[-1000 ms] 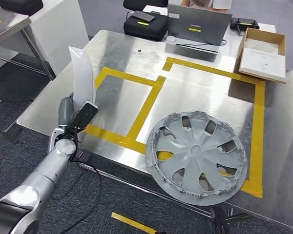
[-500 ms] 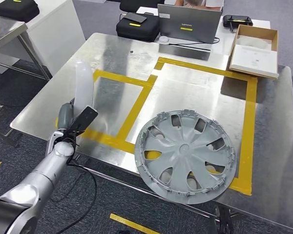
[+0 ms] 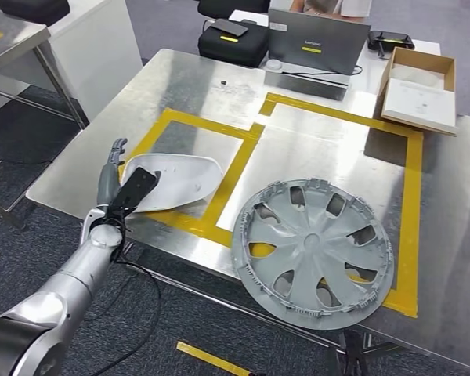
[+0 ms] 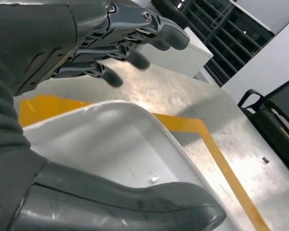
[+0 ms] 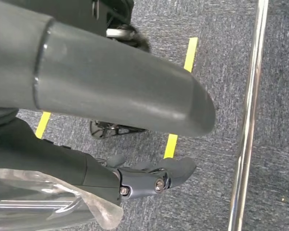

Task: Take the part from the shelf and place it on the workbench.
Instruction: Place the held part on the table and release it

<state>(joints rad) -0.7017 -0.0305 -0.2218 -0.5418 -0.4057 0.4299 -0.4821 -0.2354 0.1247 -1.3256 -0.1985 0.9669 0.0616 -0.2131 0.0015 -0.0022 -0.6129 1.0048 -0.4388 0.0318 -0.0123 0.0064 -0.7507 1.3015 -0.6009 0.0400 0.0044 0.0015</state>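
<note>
Placing step: white curved plastic part (image 3: 173, 182) lying on steel surface (image 3: 339, 149); left hand (image 3: 115, 188) fingers (image 4: 110, 77) spreading apart, thumb over it. Next: lift hand clear w/o dragging part.

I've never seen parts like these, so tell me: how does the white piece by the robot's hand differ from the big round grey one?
The white part is a smooth, closed, curved shell; the grey wheel cover is a larger round disc with cut-out openings and a toothed rim. The white part lies in the smaller taped rectangle by the left hand; the wheel cover lies across the larger rectangle's tape, overhanging the table's near edge. Both rest on the metal workbench.
</note>
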